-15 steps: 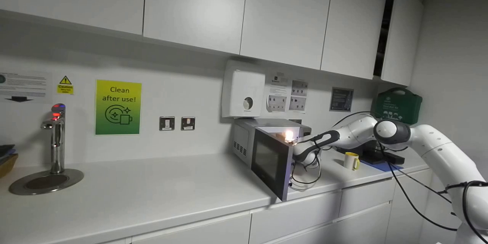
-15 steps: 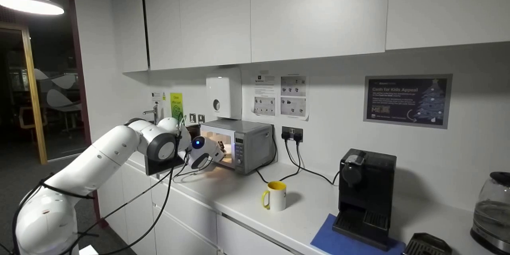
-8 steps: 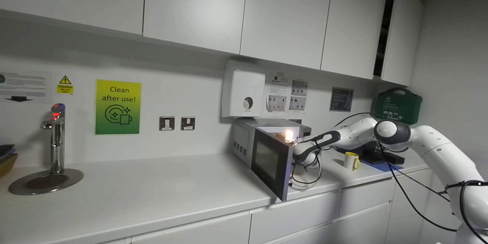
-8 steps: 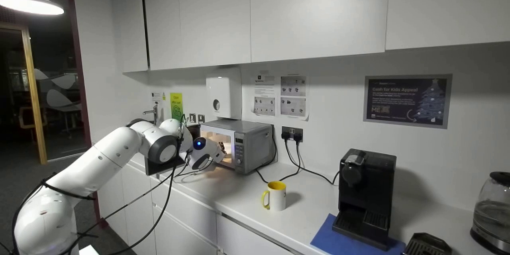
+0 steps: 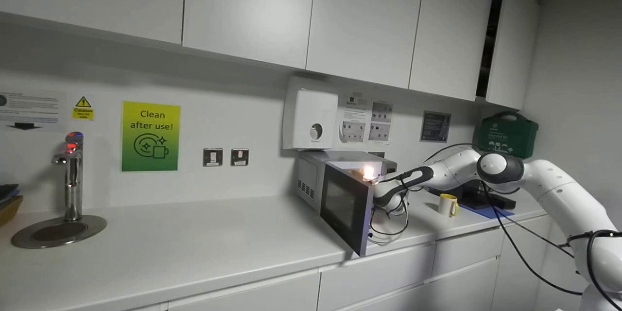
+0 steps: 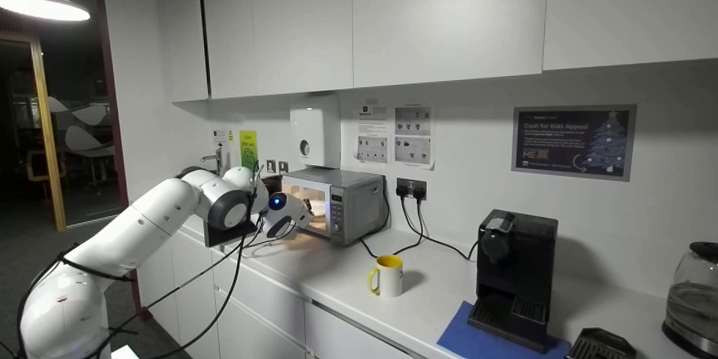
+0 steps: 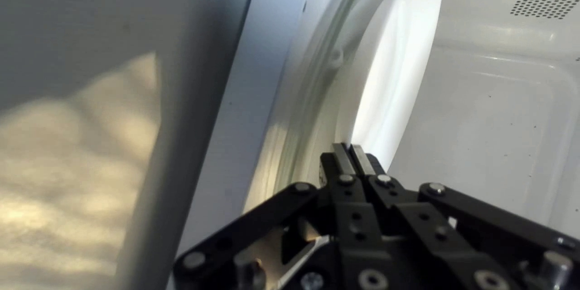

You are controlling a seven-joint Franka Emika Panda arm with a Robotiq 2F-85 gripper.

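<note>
The pincer [image 7: 348, 147] is black, with silver rivets [image 7: 346, 178] and light grey fingertips [image 7: 343, 161]; the bowl [image 7: 398, 86] is plain white. The microwave [image 6: 359, 207] is grey, its door [image 5: 342, 206] dark, its pale lining [image 7: 476, 118] patterned with a grid of dark dots. The mug [image 6: 391, 281] is white with a yellow inside and handle [image 6: 371, 280]. The coffee machine [image 6: 516, 280] is black, the mat [image 6: 457, 336] blue. The poster [image 5: 150, 136] fades from yellow to green, with dark lettering; the counter [image 5: 194, 248] is white.

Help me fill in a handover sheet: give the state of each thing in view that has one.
Silver boxy microwave: lit inside
Dark rectangular microwave door: open
White round dish: inside the microwave
Black metal claw: shut at the dish's rim; grip unclear
White cylindrical mug with yellow inside: upright
Clear glass jug: partly filled
Chrome curved tap: red light on, no stream visible
White round pendant lamp: lit
</note>
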